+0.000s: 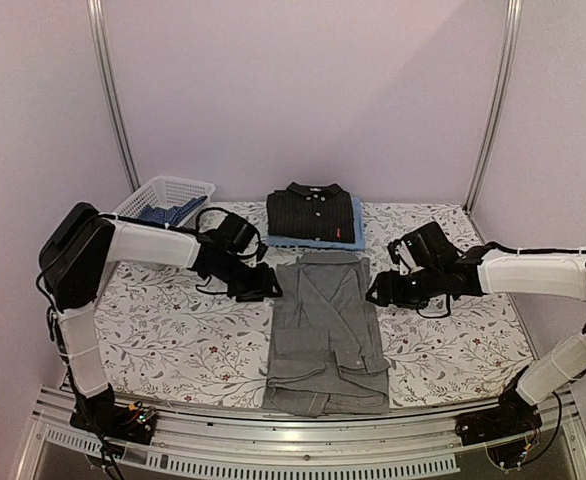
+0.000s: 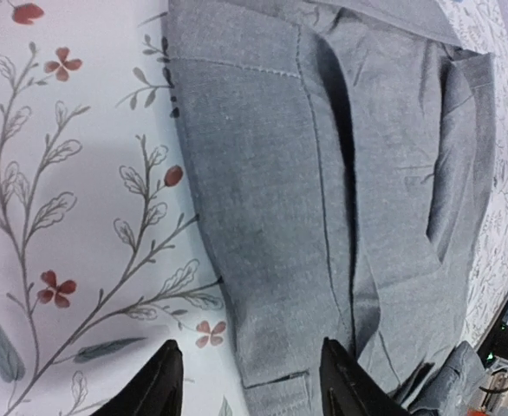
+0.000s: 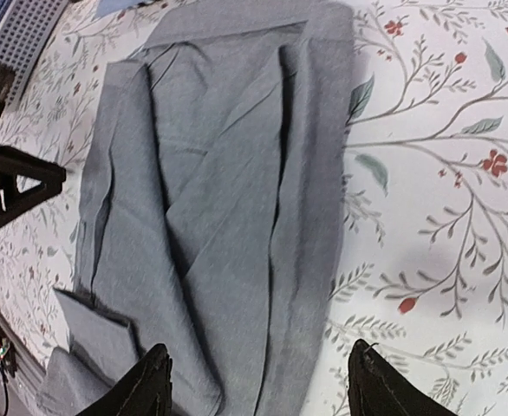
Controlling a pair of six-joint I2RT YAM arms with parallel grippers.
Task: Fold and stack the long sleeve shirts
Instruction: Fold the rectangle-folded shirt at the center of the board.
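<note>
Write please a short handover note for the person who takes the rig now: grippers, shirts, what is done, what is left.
Left gripper: open, empty, at the left edge of the grey shirt.
Right gripper: open, empty, at its right edge.
Grey shirt: mid-table, sleeves folded in, long and narrow.
Done: black shirt folded, stacked on the folded light blue shirt at the far side.
Left: probably fold the grey shirt shorter, then put it on the stack.

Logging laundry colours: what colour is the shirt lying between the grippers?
Plain mid-grey cloth shirt; clearest in the right wrist view.
</note>
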